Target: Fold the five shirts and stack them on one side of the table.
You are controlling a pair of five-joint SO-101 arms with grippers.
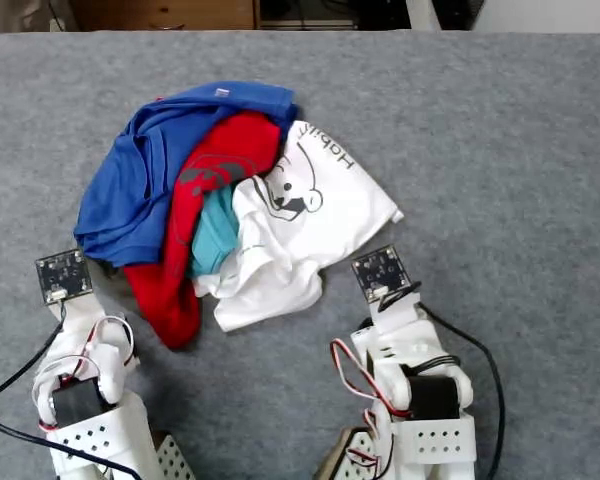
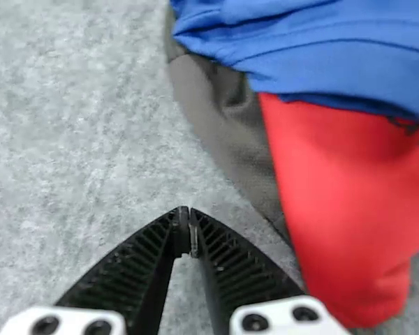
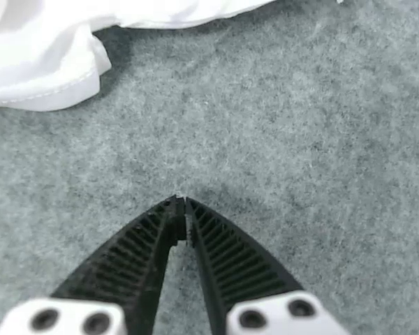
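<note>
A heap of shirts lies on the grey felt table (image 1: 500, 150): a blue shirt (image 1: 145, 170) at the left, a red shirt (image 1: 195, 215) across the middle, a teal shirt (image 1: 216, 235) peeking out beneath, and a white shirt (image 1: 305, 215) with a bear print at the right. In the left wrist view a grey garment (image 2: 223, 132) shows under the blue shirt (image 2: 321, 49) and the red shirt (image 2: 342, 209). My left gripper (image 2: 184, 227) is shut and empty over bare felt beside the heap. My right gripper (image 3: 179, 213) is shut and empty, just short of the white shirt (image 3: 49, 63).
Both arm bases stand at the near table edge, the left arm (image 1: 75, 370) and the right arm (image 1: 410, 370), with cables hanging beside them. Bare felt stretches to the right and far side of the heap. Furniture lines the far table edge.
</note>
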